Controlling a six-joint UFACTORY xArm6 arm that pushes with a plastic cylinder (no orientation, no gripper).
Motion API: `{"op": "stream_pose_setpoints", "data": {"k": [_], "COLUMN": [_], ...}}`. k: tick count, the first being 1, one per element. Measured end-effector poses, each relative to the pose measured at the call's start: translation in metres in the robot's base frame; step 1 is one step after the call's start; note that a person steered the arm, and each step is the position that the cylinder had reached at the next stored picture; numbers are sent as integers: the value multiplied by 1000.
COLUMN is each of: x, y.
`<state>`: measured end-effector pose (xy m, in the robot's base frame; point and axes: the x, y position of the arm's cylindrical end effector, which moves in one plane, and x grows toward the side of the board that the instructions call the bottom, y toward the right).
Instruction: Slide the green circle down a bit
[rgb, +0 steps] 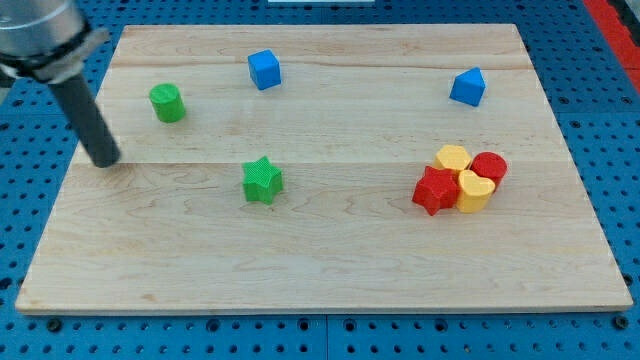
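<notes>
one target: green circle (167, 103), small, light, rigid; we judge it slides easily on desk (330, 260).
contact: its top face.
my tip (106, 160): lower left of it, apart.
hand: none, nothing grasped.

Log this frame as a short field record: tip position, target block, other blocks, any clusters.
tip: my tip on the board's left, below-left of the target, apart from it
target: green circle, upper left
green star: centre
blue cube: top
blue block: upper right
cluster: red star, yellow heart, yellow block, red block, packed together at right
</notes>
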<state>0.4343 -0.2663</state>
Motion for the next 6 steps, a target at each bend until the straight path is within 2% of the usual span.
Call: {"op": "stream_pose_setpoints", "data": {"k": [1, 2, 3, 4, 5, 6], "x": [-36, -91, -125, -114, -71, -62], "y": [-38, -35, 12, 79, 105, 107]}}
